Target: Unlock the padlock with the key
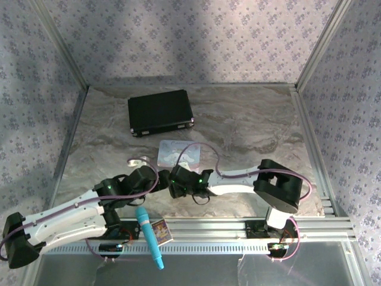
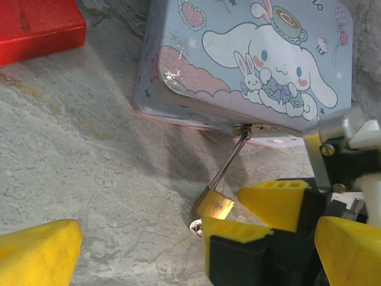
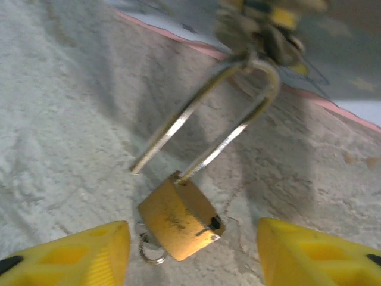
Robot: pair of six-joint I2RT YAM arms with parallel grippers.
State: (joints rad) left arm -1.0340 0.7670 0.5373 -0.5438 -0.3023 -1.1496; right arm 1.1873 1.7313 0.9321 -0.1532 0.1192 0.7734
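The small brass padlock (image 3: 178,217) lies on the marble table with its thin silvery shackle (image 3: 238,101) looped through the hasp of the pastel tin (image 2: 238,53). One shackle leg stands free of the body, leaving its hole bare. Under the body's low end peeks a silvery ring (image 3: 152,250) of the key, whose blade is hidden. My right gripper (image 3: 191,253) is open, a yellow finger on each side of the padlock with a gap on both. My left gripper (image 2: 193,256) is open wide, just left of the padlock (image 2: 215,204) and the right arm's fingers (image 2: 274,202).
A red block (image 2: 36,30) lies left of the tin (image 1: 178,152). A black case (image 1: 161,112) sits farther back. A blue marker-like object (image 1: 150,235) and a small card box (image 1: 162,230) rest on the front rail. Both arms crowd together in front of the tin.
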